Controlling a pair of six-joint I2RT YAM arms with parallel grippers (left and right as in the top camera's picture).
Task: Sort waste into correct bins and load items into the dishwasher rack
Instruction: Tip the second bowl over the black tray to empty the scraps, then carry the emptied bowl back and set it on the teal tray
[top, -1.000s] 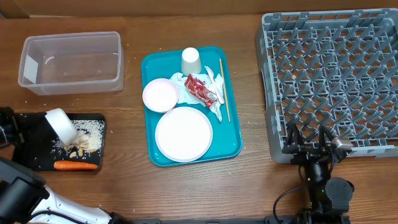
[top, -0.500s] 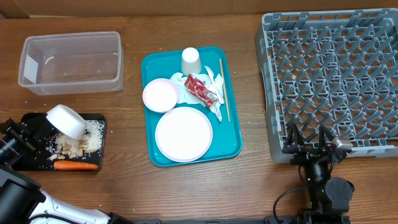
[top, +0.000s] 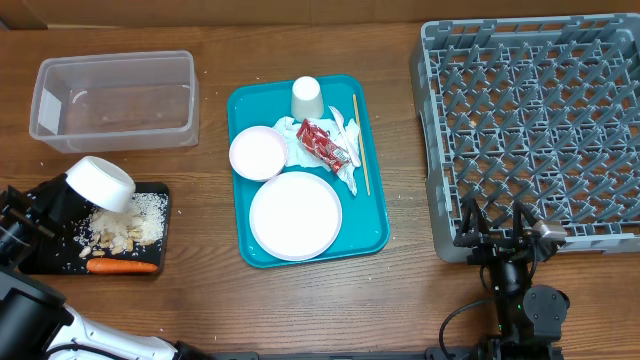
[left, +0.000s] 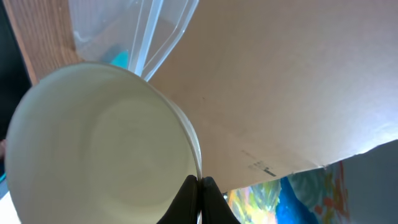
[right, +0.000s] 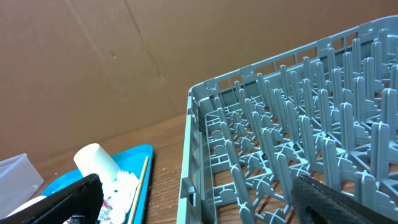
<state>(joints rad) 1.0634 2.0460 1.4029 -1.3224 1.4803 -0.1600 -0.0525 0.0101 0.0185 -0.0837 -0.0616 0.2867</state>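
Overhead, left tool (top: 68, 196): is gripping a white bowl (top: 101, 183) by the rim, jaws drawn narrow on it.
Overhead, bowl: is hanging steeply tilted over the far end of the black tray (top: 65, 255), its outside facing up.
Overhead, waste: rice and nut crumbs (top: 130, 230) are lying heaped in that tray, with the carrot (top: 120, 266) along its near edge. A few grains are sitting loose on the table (top: 400, 300) just beside it.
Overhead, rest: the clear tub (top: 115, 100) is standing beyond the black tray. The teal tray (top: 372, 200) is carrying the cup (top: 307, 97), plate (top: 295, 215) and red wrapper (top: 322, 143). The dishwasher rack (top: 540, 130) is sitting well apart on the right.
Left wrist, bowl (left: 99, 143): the inside is looking clean, with no crumbs that I can make out, and the fingertips (left: 183, 202) are pressing together on its rim.
Right wrist, right tool (right: 196, 186): is holding nothing, jaws spread wide, near the rack's (right: 298, 130) corner.
Doing it well: the scraping-out seems about finished. I would be holding the mouth over the black tray until nothing more is dropping, so that no grains join those on the table. The thin rim pinch looks likely to slip if swung, so I would be levelling the bowl gently before the long carry to the rack.
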